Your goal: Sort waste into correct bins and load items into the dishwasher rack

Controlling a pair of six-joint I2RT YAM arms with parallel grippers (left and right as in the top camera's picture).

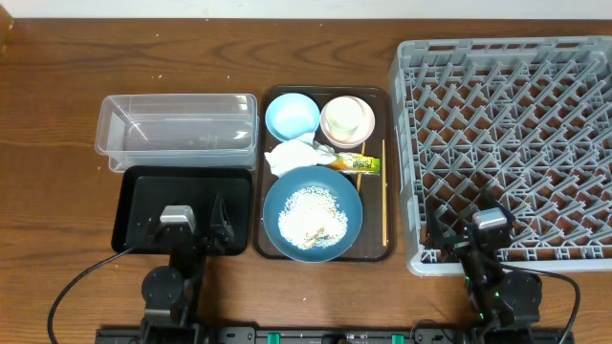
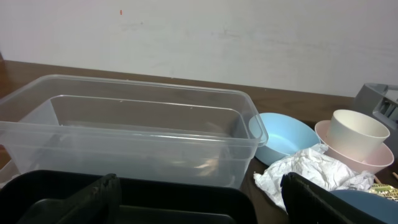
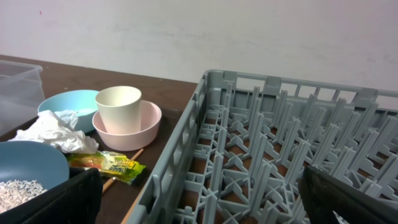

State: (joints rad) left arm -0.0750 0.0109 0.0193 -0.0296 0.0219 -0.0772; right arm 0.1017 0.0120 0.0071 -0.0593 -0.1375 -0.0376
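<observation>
On the brown serving tray [image 1: 375,96] sit a large dark-blue bowl [image 1: 313,214] holding white rice [image 1: 311,216], a light-blue bowl [image 1: 292,116], a pale-pink bowl [image 1: 347,131] with a white cup [image 1: 347,117] in it, a crumpled napkin [image 1: 290,155], a yellow-green wrapper [image 1: 355,162] and chopsticks [image 1: 384,191]. The clear tub [image 1: 179,132] and black tray [image 1: 182,207] lie to the left. The grey rack [image 1: 512,143] is at the right. My left gripper [image 1: 186,227] is open over the black tray. My right gripper [image 1: 469,227] is open over the rack's near-left corner.
Cables loop from both grippers out to the sides. A white wall backs the table in both wrist views. The rack's upright pegs [image 3: 280,143] stand right in front of my right gripper.
</observation>
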